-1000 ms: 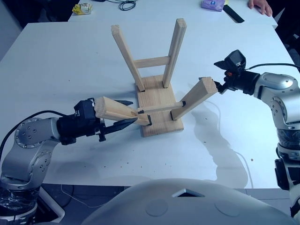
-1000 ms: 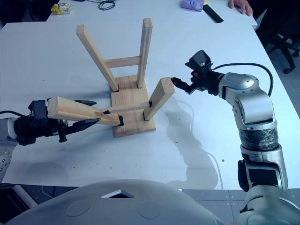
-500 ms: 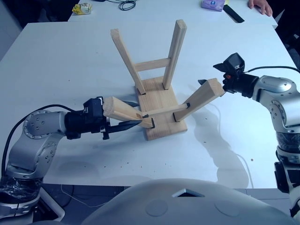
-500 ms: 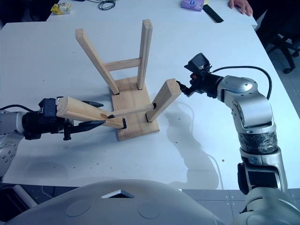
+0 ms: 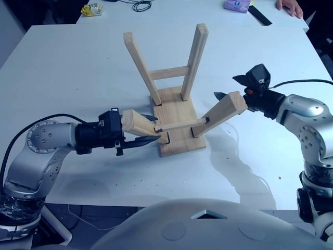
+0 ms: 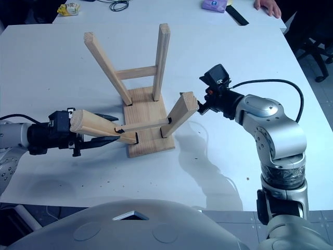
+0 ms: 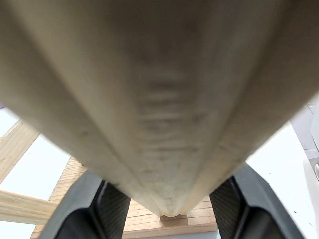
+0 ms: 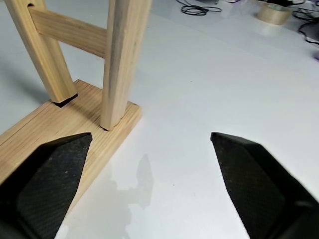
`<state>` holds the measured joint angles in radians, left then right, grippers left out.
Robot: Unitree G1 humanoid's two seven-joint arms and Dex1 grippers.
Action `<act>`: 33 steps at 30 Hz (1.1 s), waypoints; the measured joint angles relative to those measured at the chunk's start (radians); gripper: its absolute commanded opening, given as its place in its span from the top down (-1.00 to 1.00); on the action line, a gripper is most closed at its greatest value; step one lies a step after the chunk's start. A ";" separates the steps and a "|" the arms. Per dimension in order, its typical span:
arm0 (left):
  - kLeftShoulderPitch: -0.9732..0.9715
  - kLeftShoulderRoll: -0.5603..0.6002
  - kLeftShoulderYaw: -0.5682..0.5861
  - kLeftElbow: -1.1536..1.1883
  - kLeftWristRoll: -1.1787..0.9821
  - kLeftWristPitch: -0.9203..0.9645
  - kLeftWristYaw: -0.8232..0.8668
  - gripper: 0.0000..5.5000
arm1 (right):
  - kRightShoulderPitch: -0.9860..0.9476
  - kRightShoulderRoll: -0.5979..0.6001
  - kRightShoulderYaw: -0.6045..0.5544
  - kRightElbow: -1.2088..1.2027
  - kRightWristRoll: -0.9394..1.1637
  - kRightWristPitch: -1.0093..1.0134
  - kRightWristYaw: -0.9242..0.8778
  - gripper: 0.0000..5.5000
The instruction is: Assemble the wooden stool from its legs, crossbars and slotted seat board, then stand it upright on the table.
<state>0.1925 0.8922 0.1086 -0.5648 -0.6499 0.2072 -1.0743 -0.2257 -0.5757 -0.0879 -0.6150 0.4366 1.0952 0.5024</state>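
At the near edge of the seat board [image 5: 174,107], the tilted near leg pair [image 5: 179,125] should be swung upright evenly so both feet are seated in their slots; its left leg [image 5: 136,124] is clamped by the left gripper [image 5: 151,129], the right gripper [image 5: 228,87] is spread wide and empty beside the right leg [image 5: 218,113], and the pale far legs [image 5: 190,60] are already stood upright

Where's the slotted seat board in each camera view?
Left eye view: seat board, centre, flat on the table.
Right eye view: left of centre.
Left wrist view: just beyond the held leg's tip.
Right wrist view: beneath the upright legs.
Shared landmark: those upright legs, joined by a crossbar.
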 measured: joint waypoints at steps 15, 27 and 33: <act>0.043 0.011 -0.007 -0.010 0.003 -0.016 0.027 0.25 | -0.420 0.230 -0.247 -0.031 0.152 0.110 -0.244 -0.60; -0.136 0.028 -0.126 0.110 0.006 -0.012 0.058 0.25 | -0.425 0.247 -0.196 0.057 0.169 0.048 -0.316 -0.31; -0.270 -0.006 -0.192 0.235 0.031 -0.007 0.077 0.25 | -0.354 0.274 -0.016 0.090 0.074 -0.071 -0.317 0.03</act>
<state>-0.0778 0.8864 -0.0838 -0.3295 -0.6187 0.2006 -0.9972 -0.5797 -0.3019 -0.1044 -0.5254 0.5101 1.0241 0.1849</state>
